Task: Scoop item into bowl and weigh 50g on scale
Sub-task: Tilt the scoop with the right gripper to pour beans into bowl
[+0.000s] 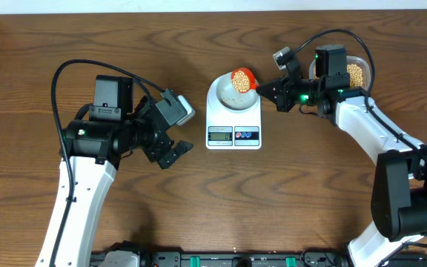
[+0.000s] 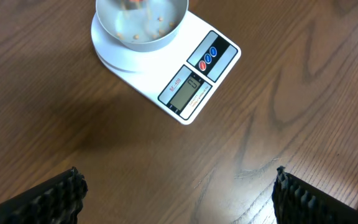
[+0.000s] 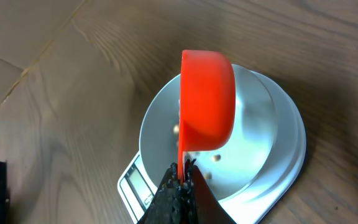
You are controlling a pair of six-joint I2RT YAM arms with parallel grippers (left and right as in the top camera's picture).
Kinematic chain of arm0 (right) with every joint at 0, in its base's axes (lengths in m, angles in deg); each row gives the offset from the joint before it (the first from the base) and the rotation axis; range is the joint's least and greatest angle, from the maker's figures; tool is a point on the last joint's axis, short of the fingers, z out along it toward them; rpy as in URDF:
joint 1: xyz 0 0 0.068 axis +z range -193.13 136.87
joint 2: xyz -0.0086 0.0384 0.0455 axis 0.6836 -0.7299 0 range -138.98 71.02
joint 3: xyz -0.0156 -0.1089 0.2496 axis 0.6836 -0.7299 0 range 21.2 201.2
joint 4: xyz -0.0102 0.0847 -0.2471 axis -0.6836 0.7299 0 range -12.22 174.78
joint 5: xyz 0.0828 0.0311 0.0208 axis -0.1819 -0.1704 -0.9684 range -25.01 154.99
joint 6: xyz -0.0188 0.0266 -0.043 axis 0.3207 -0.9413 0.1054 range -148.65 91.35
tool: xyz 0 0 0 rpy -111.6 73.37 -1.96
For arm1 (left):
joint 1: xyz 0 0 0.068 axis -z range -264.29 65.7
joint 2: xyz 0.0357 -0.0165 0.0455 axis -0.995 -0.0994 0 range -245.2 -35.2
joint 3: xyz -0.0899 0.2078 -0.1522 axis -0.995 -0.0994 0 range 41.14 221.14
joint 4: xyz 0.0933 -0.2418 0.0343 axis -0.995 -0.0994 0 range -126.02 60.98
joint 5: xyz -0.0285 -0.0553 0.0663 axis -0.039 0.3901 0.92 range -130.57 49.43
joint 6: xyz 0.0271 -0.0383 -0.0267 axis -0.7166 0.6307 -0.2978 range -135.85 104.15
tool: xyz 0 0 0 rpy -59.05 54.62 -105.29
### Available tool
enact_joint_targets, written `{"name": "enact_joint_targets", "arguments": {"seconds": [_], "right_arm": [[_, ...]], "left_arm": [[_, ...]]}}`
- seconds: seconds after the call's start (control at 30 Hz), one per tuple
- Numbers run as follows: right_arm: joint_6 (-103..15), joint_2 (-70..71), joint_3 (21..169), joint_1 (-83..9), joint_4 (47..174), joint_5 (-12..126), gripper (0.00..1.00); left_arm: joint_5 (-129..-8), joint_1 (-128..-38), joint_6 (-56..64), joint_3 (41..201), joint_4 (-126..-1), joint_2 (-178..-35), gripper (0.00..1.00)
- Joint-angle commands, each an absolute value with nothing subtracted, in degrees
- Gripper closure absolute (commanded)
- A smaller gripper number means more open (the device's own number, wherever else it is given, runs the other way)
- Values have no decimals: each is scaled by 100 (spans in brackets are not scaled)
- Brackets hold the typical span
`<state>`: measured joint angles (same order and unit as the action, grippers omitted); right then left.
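The white scale [image 1: 233, 122] stands mid-table with the pale bowl [image 1: 227, 96] on it. My right gripper [image 1: 264, 90] is shut on the handle of an orange scoop [image 1: 242, 78], which holds tan beans above the bowl's right rim. In the right wrist view the scoop [image 3: 207, 102] is tipped on its side over the bowl [image 3: 257, 146], my right gripper [image 3: 184, 169] pinches its thin handle, and a few beans [image 3: 216, 158] lie in the bowl. My left gripper [image 1: 173, 153] hangs open over bare wood left of the scale [image 2: 194, 71]. From the left wrist, its gripper [image 2: 178, 179] shows nothing between the fingers.
A clear plastic tub of beans [image 1: 356, 73] sits at the far right behind my right arm. The left arm's body [image 1: 110, 126] stands left of the scale. A black rail [image 1: 228, 259] runs along the front edge.
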<state>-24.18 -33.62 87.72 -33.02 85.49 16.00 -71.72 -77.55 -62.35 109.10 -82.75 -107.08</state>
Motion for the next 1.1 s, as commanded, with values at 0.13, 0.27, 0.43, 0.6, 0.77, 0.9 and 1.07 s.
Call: {"name": "enact_joint_targets", "arguments": {"seconds": [0.13,0.27,0.43,0.6,0.77,0.9,1.07], "right_arm": [[-2123,-3410,8790,-3171,8529,1795,99],[-2123,-3408,8790,-3166,8531,1795,99],[-2121,-3408,8790,-3166,8538,1795,99],[-2101,-3408,8790,-3166,8540,1797,99],[-2101,-3408,8790,-3166,8540,1825,99],[-2079,-3408,8790,-3166,8577,1994,99],[-1972,-3408,8790,-3166,8630,2050,99]], "left_arm": [[-7159,-7786,-6209,11000,-8291,-10629,2],[-7159,-7786,-6207,11000,-8291,-10629,2],[-7159,-7786,-6207,11000,-8291,-10629,2],[-7159,-7786,-6207,11000,-8291,-10629,2],[-7159,-7786,-6209,11000,-8291,-10629,2],[-7159,-7786,-6209,11000,-8291,-10629,2],[-7159,-7786,-6207,11000,-8291,-10629,2]]}}
